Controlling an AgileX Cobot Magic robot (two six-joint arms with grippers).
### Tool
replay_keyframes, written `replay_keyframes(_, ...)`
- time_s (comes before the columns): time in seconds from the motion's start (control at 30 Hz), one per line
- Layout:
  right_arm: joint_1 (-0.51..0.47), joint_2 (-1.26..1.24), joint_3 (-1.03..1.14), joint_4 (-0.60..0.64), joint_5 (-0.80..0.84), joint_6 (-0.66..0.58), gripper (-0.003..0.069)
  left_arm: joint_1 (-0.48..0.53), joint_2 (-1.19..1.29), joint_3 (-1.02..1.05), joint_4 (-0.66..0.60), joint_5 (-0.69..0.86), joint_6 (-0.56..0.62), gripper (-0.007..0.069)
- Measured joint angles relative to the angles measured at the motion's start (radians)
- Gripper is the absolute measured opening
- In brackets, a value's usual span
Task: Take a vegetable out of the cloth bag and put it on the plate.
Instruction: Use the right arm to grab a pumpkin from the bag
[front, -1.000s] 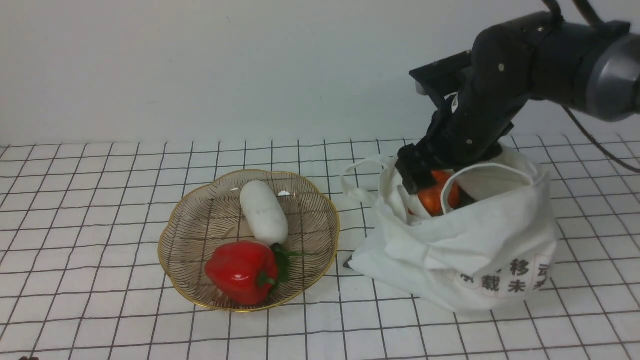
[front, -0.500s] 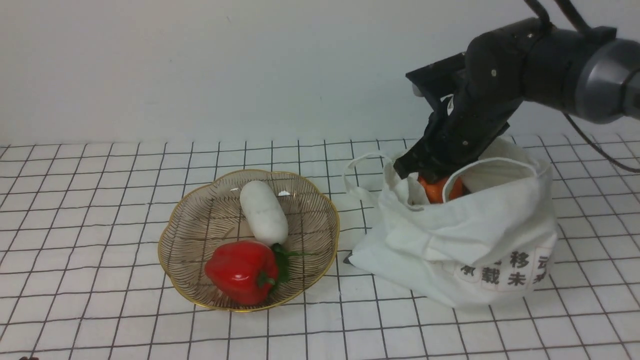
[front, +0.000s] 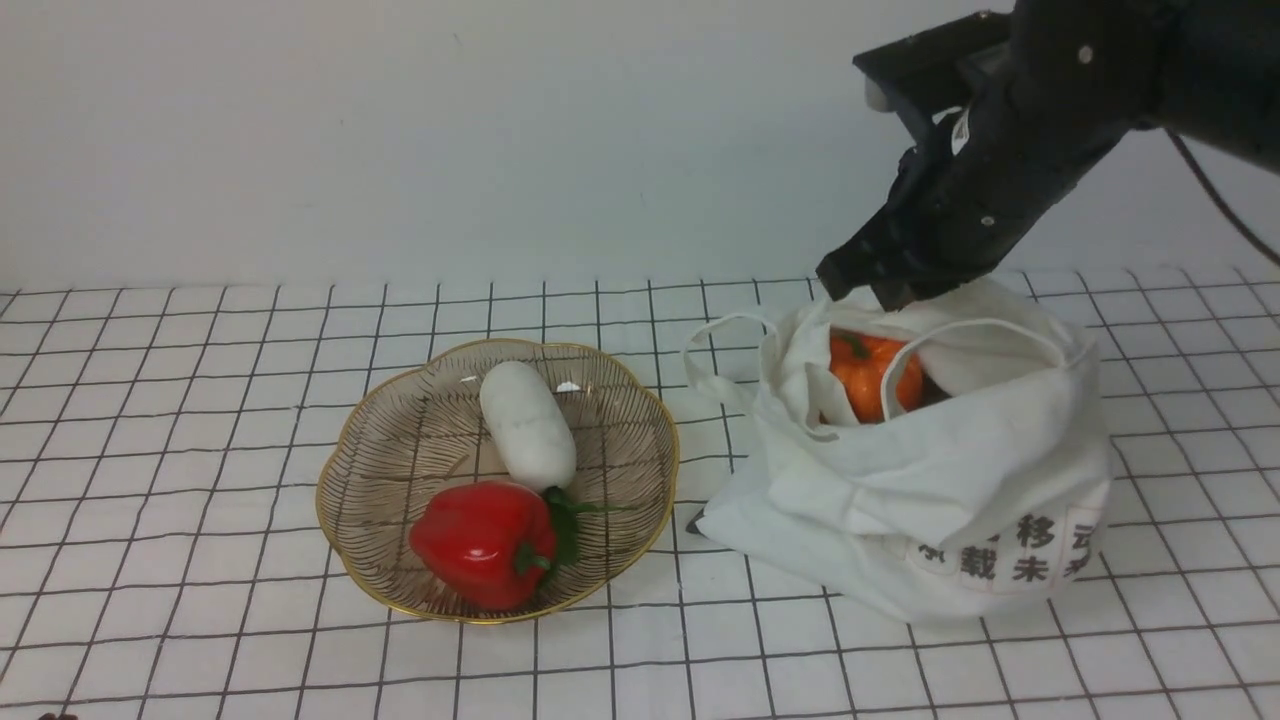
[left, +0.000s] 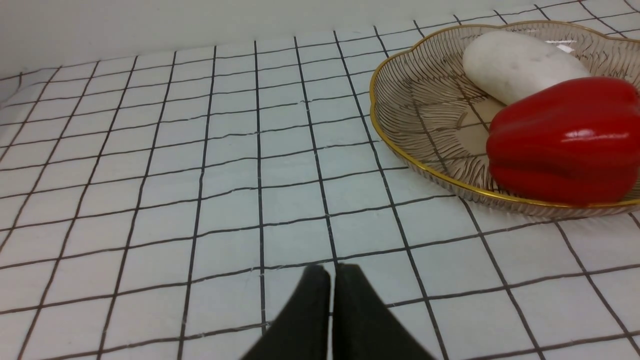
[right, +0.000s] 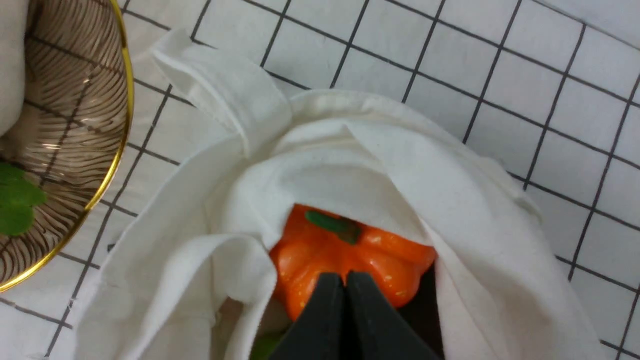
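Note:
The orange pumpkin (front: 865, 375) with a green stem sits inside the open mouth of the white cloth bag (front: 930, 490). My right gripper (front: 882, 292) hangs just above the bag's opening, shut and empty. In the right wrist view the closed gripper (right: 345, 277) is over the pumpkin (right: 370, 255), apart from it, with bag fabric (right: 350, 165) folded around it. The ribbed brownish plate (front: 400, 410) with a gold rim stands left of the bag. My left gripper (left: 331, 270) is shut and empty over the gridded cloth, near the plate (left: 415, 100).
A glossy red bell pepper (front: 485, 542) and a white oblong vegetable (front: 527, 423) lie in the plate. The bag's loop handle (front: 715, 350) sticks out toward the plate. Something green (right: 262, 347) shows deeper in the bag. A white wall stands behind.
My right gripper has risen up and to the right out of the bag's mouth. The pumpkin stayed in the bag and now shows more fully.

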Motion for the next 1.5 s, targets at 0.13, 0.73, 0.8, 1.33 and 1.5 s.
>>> replay_keyframes(0.13,0.000,0.056,0.000,0.035,0.000,-0.026,0.0003,0.000,0.000,0.000,0.000,0.000,0.000,-0.0008)
replay_keyframes(0.73,0.000,0.137,0.000,0.006,-0.078,-0.050,0.0260,0.000,0.000,0.000,0.000,0.000,0.000,-0.0008)
replay_keyframes(0.8,0.000,0.138,0.000,0.002,-0.086,-0.050,0.0262,0.000,0.000,0.000,0.000,0.000,0.000,-0.0008)
replay_keyframes(1.33,0.000,0.073,0.000,-0.020,-0.023,-0.042,-0.0013,0.000,0.000,0.000,0.000,0.000,0.000,-0.0008)
replay_keyframes(1.5,0.000,-0.008,0.000,-0.016,0.037,-0.040,-0.0013,0.000,0.000,0.000,0.000,0.000,0.000,-0.0008)
